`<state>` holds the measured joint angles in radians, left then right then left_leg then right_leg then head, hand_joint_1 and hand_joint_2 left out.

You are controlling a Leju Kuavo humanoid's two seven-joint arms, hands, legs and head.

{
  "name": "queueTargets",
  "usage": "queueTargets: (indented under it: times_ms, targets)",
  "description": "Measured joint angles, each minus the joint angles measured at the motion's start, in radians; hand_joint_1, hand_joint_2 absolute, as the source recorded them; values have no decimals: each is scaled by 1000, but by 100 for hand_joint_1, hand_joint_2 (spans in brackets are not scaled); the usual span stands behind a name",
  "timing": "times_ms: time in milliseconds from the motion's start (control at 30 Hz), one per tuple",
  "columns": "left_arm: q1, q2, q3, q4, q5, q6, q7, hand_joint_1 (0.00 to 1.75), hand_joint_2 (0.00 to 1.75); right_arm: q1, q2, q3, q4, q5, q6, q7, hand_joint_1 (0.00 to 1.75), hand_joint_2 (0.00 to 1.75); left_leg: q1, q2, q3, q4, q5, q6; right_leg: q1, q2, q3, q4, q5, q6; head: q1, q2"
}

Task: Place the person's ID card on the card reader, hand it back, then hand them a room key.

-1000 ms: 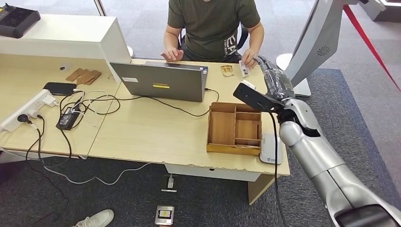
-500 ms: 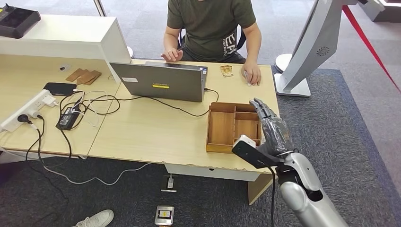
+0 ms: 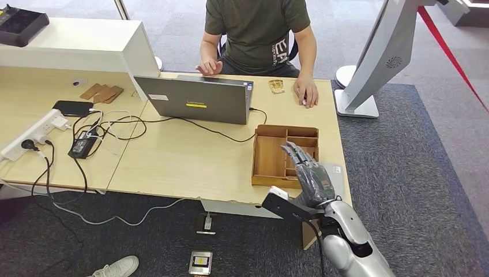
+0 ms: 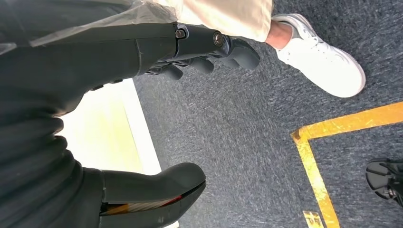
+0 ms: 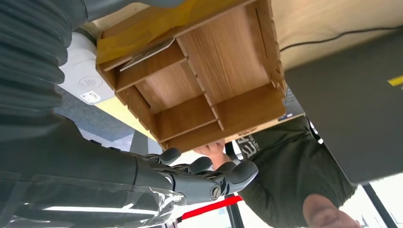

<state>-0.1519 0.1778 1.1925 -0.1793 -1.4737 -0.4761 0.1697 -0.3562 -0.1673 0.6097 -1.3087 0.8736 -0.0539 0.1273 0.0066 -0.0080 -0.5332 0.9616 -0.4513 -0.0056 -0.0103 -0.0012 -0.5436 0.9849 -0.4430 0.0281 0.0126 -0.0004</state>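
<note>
My right hand (image 3: 308,170) hovers with straight fingers and holds nothing, above the near right corner of the desk, over the front edge of the wooden tray (image 3: 271,154). The right wrist view has these fingers (image 5: 199,176) beside the tray (image 5: 223,71). The white card reader (image 3: 335,171) lies right of the tray, partly hidden by my hand; it appears again in the right wrist view (image 5: 85,78). The person's hand (image 3: 305,91) rests flat on the far desk edge where a card lay. A small card-like item (image 3: 276,86) lies beside it. My left hand (image 4: 142,52) hangs over the carpet, holding nothing.
A grey laptop (image 3: 196,99) stands open in front of the seated person. Cables, a power strip (image 3: 34,133) and a phone (image 3: 74,107) crowd the left of the desk. A white display stand (image 3: 369,63) rises right of the desk. A thin card leans in the tray's narrow slot (image 5: 145,53).
My right hand drew back from the person's side of the desk to the near edge beside the tray. The person's hand moved onto the card lying at the far edge.
</note>
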Motion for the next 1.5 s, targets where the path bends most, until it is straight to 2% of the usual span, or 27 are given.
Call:
queueTargets:
  times_ms: [267, 567, 867, 1033, 1367, 1400, 1500]
  targets:
    - [-2, 0, 0, 0, -6, 0, 0, 0, 175, -64, 51, 29, 186, 66, -32, 16, 0, 175, 0, 0, 0, 0, 0, 0, 0, 0, 0, 0, 0, 0, 0, 0]
    - [-1, 0, 0, 1, -13, 0, 5, 0, 175, -114, 72, 46, 326, 132, -37, 42, 0, 175, 0, 0, 0, 0, 0, 0, 0, 0, 0, 0, 0, 0, 0, 0]
    - [-1, 0, 0, 1, -14, 0, 5, 0, 175, -120, 74, 49, 347, 156, -43, 54, 0, 175, 0, 0, 0, 0, 0, 0, 0, 0, 0, 0, 0, 0, 0, 0]
    - [-1, 0, 0, 1, -19, 0, 6, 0, 175, -144, 75, 57, 409, 289, -74, 123, 0, 175, 0, 0, 0, 0, 0, 0, 0, 0, 0, 0, 0, 0, 0, 0]
    - [-1, 0, 0, 1, -21, 0, 6, 0, 175, -145, 74, 55, 433, 295, -77, 124, 0, 175, 0, 0, 0, 0, 0, 0, 0, 0, 0, 0, 0, 0, 0, 0]
    - [-1, 0, 0, 1, -21, 0, 6, 0, 175, -145, 74, 55, 434, 295, -77, 124, 29, 175, 0, 0, 0, 0, 0, 0, 0, 0, 0, 0, 0, 0, 0, 0]
    - [-1, 0, 0, 1, -21, 0, 6, 0, 175, -145, 74, 54, 441, 290, -76, 124, 157, 175, 0, 0, 0, 0, 0, 0, 0, 0, 0, 0, 0, 0, 0, 0]
